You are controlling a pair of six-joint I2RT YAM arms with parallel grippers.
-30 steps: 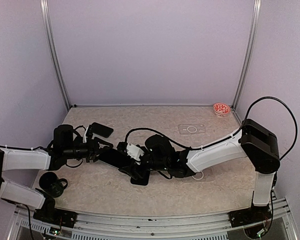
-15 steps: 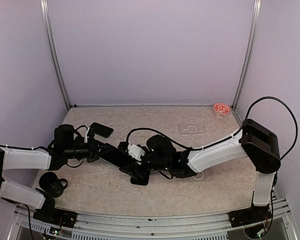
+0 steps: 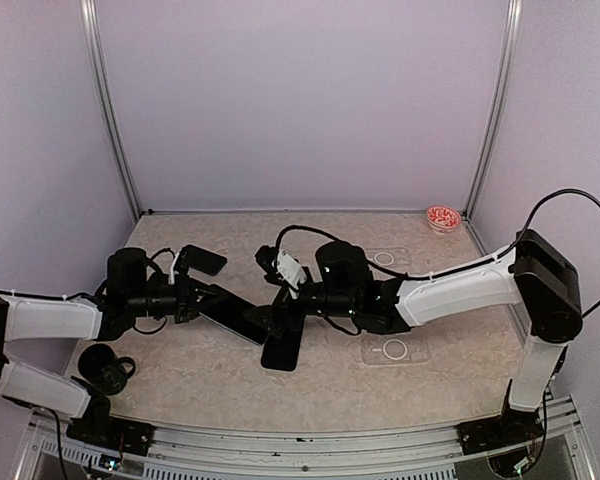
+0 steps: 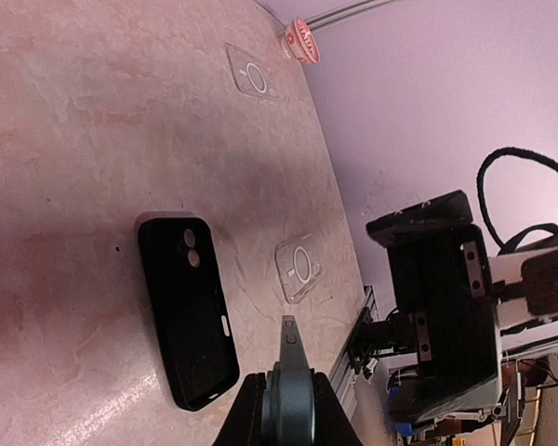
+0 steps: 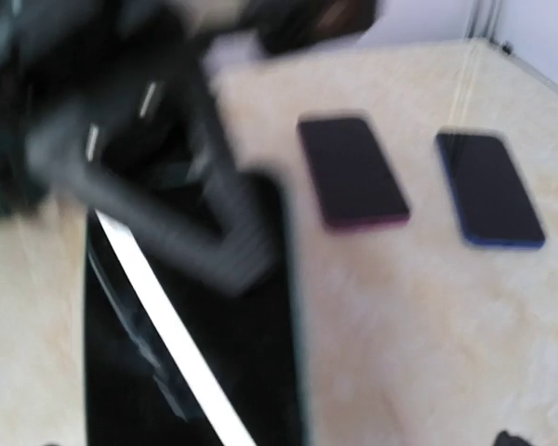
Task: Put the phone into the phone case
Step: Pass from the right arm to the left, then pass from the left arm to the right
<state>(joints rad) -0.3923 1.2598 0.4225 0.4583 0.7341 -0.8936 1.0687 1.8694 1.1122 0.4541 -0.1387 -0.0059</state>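
Arms: I'm counting 2; the left gripper [image 4: 286, 404] is clamping the phone [image 4: 288, 358] edge-on above the table [image 4: 93, 139].
Right gripper [image 3: 272, 318]: hovering nearest the case; it's open.
Phone case [image 3: 282, 352]: 1 black, lying flat just beyond the phone's free end, long axis angling across it.
Others: 2 clear cases [image 4: 251, 70], 2 spare phones [image 5: 352, 172].

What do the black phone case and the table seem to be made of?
Black phone case: likely rubbery silicone or plastic, matte, no sharp reflections. Table: perhaps laminate, marble-patterned beige, faint sheen near the case.
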